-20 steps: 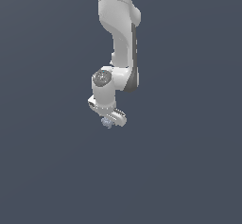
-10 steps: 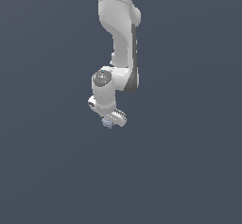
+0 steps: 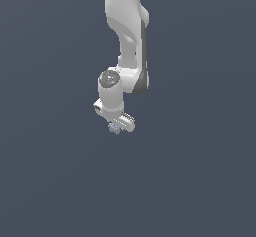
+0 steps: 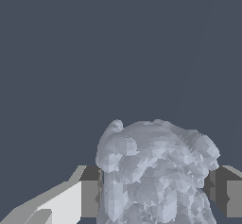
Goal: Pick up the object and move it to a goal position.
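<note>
The object is a tiny lumpy pale grey-blue thing with a knobbly surface. It sits under the white hand of my gripper in the exterior view, near the middle of the picture. In the wrist view the object fills the space between my two fingers, which press against its sides. The gripper is shut on it. Whether it is lifted off the floor I cannot tell.
The white arm comes down from the top of the exterior view. A plain dark grey-blue surface lies all around.
</note>
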Action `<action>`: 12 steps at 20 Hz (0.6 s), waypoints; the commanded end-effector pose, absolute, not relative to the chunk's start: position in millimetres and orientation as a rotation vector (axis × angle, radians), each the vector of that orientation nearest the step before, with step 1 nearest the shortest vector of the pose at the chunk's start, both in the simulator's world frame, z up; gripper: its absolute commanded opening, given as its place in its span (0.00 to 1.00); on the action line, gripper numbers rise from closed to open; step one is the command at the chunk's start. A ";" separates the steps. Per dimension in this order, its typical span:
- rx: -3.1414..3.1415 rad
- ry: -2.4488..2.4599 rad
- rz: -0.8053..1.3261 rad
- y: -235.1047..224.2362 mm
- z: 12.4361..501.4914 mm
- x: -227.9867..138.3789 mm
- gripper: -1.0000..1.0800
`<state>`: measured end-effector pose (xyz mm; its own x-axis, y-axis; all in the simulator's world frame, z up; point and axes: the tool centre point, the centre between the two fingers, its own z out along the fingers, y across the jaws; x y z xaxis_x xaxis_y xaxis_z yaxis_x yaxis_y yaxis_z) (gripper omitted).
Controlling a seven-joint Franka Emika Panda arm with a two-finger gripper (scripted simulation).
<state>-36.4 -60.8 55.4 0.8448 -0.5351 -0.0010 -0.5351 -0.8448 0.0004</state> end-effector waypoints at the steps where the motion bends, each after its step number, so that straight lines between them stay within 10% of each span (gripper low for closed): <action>1: 3.018 -0.875 0.000 -56.5 67.0 -36.7 0.00; 12: 3.017 -0.876 0.000 -21.8 160.2 -41.6 0.00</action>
<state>-40.6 -27.7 144.0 0.8445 -0.5355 -0.0005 -0.5355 -0.8445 0.0002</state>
